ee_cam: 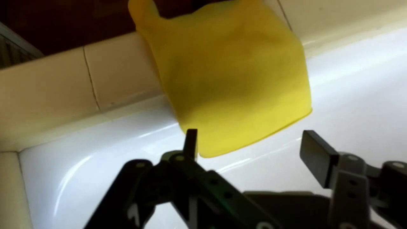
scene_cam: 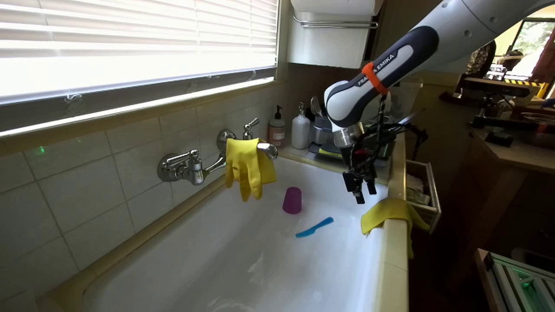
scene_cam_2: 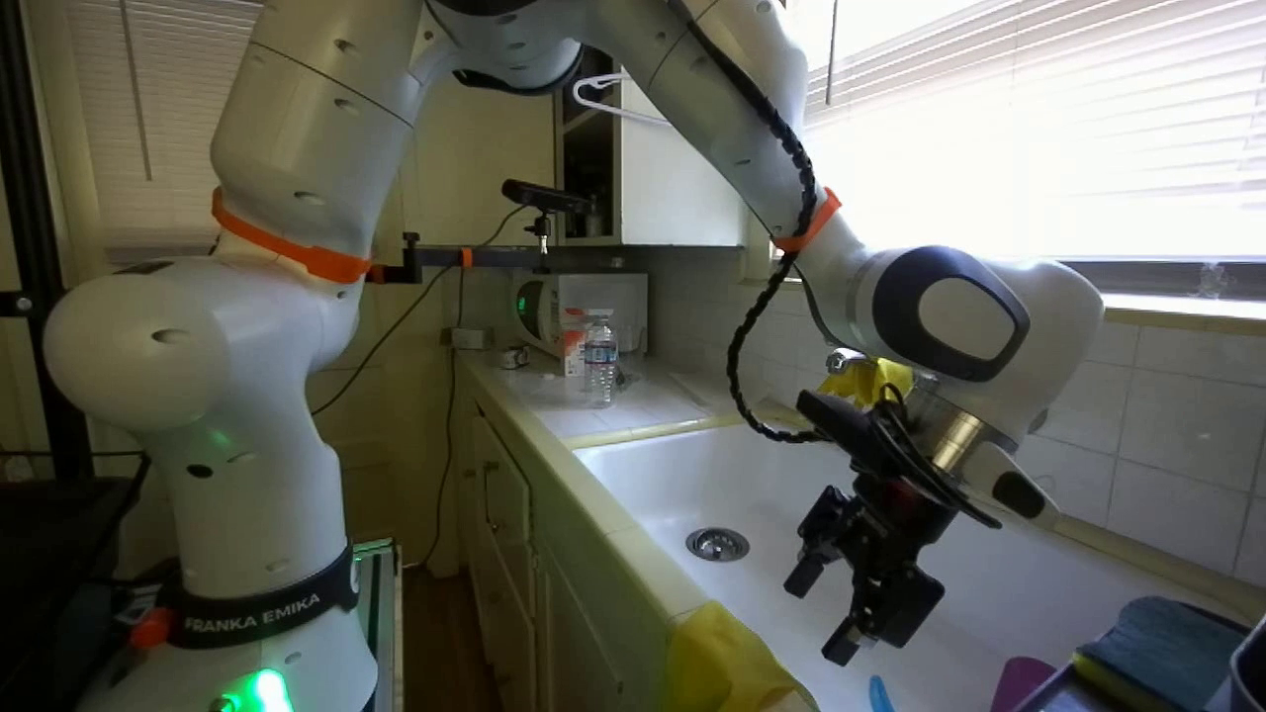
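My gripper [ee_cam: 251, 147] stands open above the white sink, its two fingers wide apart with nothing between them. Just beyond the fingertips in the wrist view, a yellow rubber glove [ee_cam: 235, 82] hangs over the tiled sink rim, cuff edge inward. In an exterior view the gripper [scene_cam: 366, 196] is above and beside that glove [scene_cam: 390, 212], apart from it. The gripper [scene_cam_2: 821, 615] also shows over the sink in an exterior view, with the glove [scene_cam_2: 727, 658] at the bottom. A blue knife-like utensil [scene_cam: 315, 228] and a purple cup [scene_cam: 292, 201] lie on the sink floor.
A second yellow glove [scene_cam: 245, 167] drapes over the wall faucet [scene_cam: 186, 167]. Soap bottles [scene_cam: 301, 130] and a dish tray stand at the sink's end. A drawer [scene_cam: 420, 190] is pulled out beside the rim. On the counter stand a water bottle [scene_cam_2: 599, 361] and a microwave [scene_cam_2: 613, 297].
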`<action>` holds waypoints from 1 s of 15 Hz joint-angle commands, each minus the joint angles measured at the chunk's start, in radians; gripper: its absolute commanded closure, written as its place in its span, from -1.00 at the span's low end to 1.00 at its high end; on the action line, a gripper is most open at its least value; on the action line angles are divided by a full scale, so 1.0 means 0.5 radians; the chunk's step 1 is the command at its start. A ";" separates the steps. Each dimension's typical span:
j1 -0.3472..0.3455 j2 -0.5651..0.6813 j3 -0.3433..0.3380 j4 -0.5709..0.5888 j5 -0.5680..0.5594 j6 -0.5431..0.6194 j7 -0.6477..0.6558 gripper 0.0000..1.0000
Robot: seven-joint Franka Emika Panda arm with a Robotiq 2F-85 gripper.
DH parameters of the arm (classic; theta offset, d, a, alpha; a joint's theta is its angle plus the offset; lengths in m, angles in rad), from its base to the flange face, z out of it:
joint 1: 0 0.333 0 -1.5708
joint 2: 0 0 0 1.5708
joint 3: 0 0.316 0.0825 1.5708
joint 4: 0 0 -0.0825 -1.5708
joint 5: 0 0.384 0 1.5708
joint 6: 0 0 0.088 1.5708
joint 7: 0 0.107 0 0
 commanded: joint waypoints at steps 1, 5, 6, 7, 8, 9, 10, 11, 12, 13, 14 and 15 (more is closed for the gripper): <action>0.041 -0.098 -0.015 -0.040 -0.005 -0.146 0.171 -1.00; 0.083 -0.216 -0.043 -0.135 -0.007 -0.082 0.484 -0.99; 0.093 -0.244 -0.047 -0.164 -0.016 -0.063 0.548 -1.00; 0.107 -0.277 -0.054 -0.201 -0.036 -0.048 0.614 -1.00; 0.118 -0.304 -0.059 -0.236 -0.056 -0.046 0.664 -1.00; 0.126 -0.328 -0.062 -0.265 -0.067 -0.051 0.709 -1.00; 0.130 -0.346 -0.064 -0.291 -0.069 -0.059 0.748 -1.00; 0.135 -0.361 -0.067 -0.320 -0.077 -0.067 0.788 -1.00; 0.139 -0.375 -0.071 -0.348 -0.085 -0.067 0.820 -1.00; 0.139 -0.382 -0.077 -0.372 -0.095 -0.053 0.852 -1.00; 0.138 -0.387 -0.082 -0.396 -0.097 -0.034 0.884 -1.00; 0.133 -0.383 -0.088 -0.410 -0.094 -0.013 0.908 -1.00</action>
